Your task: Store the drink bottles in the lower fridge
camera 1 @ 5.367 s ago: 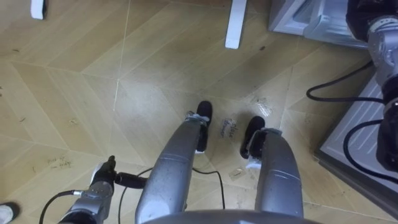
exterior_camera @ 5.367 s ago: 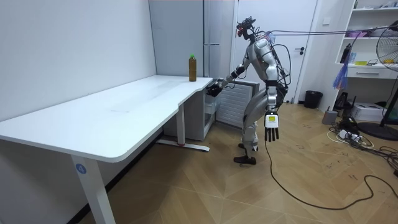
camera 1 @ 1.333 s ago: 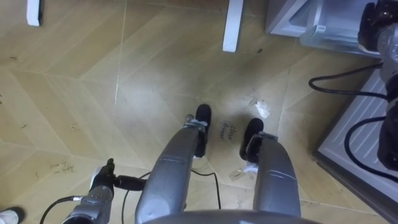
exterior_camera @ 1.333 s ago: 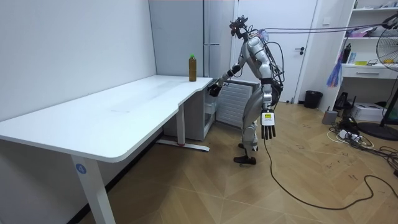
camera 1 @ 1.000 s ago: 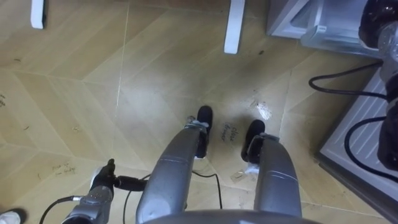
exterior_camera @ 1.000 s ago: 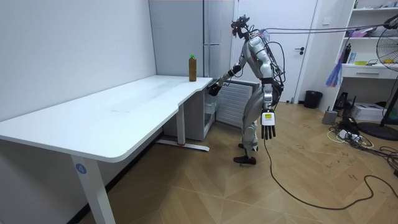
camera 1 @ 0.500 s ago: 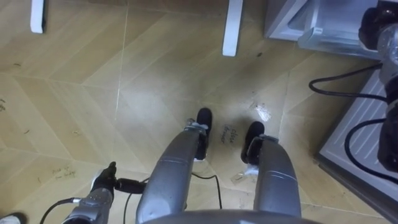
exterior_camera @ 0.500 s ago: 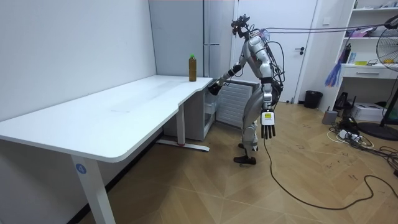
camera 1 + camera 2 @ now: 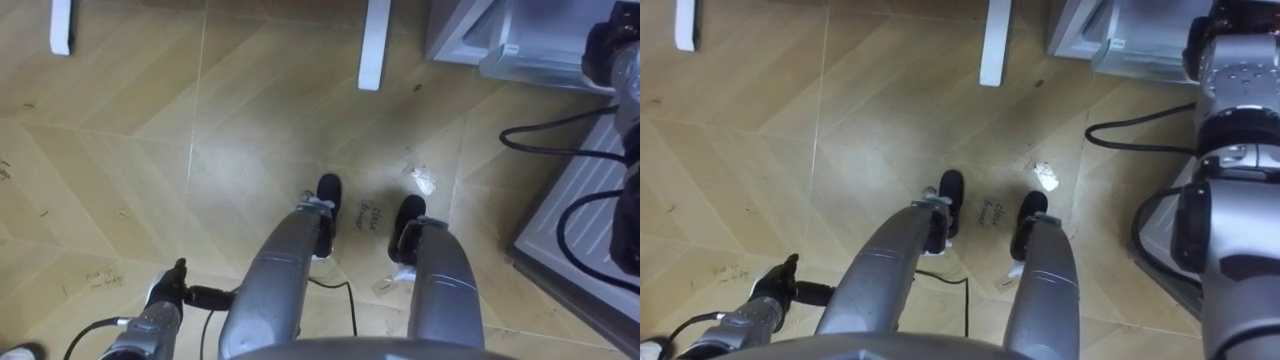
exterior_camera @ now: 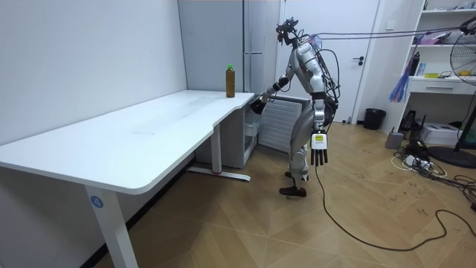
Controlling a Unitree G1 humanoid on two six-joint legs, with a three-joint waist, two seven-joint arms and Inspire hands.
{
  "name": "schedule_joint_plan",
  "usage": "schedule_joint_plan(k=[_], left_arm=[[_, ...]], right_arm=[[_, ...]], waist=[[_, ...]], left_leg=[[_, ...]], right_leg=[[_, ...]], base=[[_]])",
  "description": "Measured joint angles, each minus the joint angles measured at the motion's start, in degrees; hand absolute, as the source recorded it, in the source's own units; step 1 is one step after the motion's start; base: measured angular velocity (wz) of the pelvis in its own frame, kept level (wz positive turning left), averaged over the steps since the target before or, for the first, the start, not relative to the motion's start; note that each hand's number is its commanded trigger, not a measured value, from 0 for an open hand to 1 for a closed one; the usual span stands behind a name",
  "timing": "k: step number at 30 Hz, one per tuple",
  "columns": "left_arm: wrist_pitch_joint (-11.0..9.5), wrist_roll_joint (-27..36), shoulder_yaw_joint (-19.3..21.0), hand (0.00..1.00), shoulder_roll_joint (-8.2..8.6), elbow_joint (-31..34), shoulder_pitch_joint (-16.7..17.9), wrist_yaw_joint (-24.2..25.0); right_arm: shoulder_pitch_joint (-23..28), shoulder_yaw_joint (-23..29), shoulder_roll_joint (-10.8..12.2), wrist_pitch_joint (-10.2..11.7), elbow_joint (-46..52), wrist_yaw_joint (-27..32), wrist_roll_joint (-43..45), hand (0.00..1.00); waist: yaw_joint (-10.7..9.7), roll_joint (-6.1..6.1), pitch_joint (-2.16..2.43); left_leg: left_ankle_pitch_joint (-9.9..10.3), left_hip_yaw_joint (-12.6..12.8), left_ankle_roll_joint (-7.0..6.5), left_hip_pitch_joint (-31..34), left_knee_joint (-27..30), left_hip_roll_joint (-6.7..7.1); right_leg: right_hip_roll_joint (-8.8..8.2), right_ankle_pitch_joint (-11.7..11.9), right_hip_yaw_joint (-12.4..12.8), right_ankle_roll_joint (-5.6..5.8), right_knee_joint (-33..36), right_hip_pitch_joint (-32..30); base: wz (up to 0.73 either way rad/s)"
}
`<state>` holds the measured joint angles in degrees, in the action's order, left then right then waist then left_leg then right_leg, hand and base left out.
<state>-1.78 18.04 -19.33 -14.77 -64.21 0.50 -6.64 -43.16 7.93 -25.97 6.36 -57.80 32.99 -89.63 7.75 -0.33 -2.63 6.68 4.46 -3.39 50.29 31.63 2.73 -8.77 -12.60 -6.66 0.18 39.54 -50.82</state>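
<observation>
Scrawled parquet floor [image 9: 250, 120]; bottle [image 10: 230, 82] on desk [image 10: 149, 134]

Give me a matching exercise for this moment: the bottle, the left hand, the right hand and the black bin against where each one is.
1 bottle
2 left hand
3 right hand
4 black bin

A hanging at the robot's side
B on the floor by the door
C standing on the white desk
D held out near the desk's end

Pairs: 1-C, 2-A, 3-D, 4-B
</observation>
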Motion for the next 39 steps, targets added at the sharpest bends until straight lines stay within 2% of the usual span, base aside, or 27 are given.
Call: schedule_joint_plan(k=[2, 3, 11, 22, 33, 39], left_arm=[[-0.16, 0.01, -0.01, 0.00, 0.00, 0.00, 0.00, 0.03], [-0.20, -0.01, -0.01, 0.00, 0.01, 0.01, 0.00, 0.05], [-0.25, 0.30, -0.01, 0.00, 0.04, 0.01, 0.01, 0.14], [0.47, 0.36, -0.11, 0.00, 0.04, -0.08, 0.01, -0.12], [1.06, 0.29, -0.03, 0.00, 0.02, -0.05, 0.01, 0.49], [1.74, 0.34, -0.16, 0.00, -0.23, -0.03, 0.11, 0.86]], right_arm=[[0.00, 0.01, -0.08, 0.16, 0.01, 0.81, 0.11, 1.00], [0.00, 0.00, -0.08, 0.23, 0.01, 1.21, 0.30, 0.00], [0.00, 0.08, -0.10, 0.45, 0.04, 1.73, -0.71, 0.00], [0.83, -1.11, -0.08, -0.18, -0.08, -7.42, -2.59, 0.00], [1.26, -2.22, -0.03, -2.79, -1.11, -12.89, -2.45, 0.00], [1.25, -2.28, -0.04, -2.84, -2.28, -15.08, -2.41, 0.00]], waist=[[0.00, -0.02, -0.01], [-0.01, -0.04, -0.02], [-0.07, -0.01, 0.00], [-0.21, -0.04, -0.01], [-1.38, -0.68, -0.34], [-1.46, -0.85, -0.35]], left_leg=[[0.00, 0.06, 0.00, -0.01, -0.01, -0.02], [0.00, 0.09, 0.00, 0.00, 0.01, -0.04], [0.01, -0.11, 0.00, 0.18, -0.01, -0.08], [-0.03, -0.11, 0.04, -1.03, -1.14, -0.22], [-0.03, 0.00, 0.04, -1.89, -2.00, -0.19], [-0.03, 0.01, 0.04, -1.90, -1.97, -0.21]], right_leg=[[0.05, -0.02, 0.08, 0.02, -0.05, -0.05], [0.10, -0.01, 0.12, 0.02, -0.14, -0.08], [0.33, 0.00, 0.09, 0.09, -0.55, -0.03], [0.70, 0.27, 0.54, 0.17, -1.56, 0.90], [0.66, 0.28, 0.59, 0.18, -1.99, 1.61], [0.75, 0.29, 0.58, 0.17, -2.20, 1.65]], base=[[0.00], [0.00], [0.00], [-0.01], [0.00], [0.00]])
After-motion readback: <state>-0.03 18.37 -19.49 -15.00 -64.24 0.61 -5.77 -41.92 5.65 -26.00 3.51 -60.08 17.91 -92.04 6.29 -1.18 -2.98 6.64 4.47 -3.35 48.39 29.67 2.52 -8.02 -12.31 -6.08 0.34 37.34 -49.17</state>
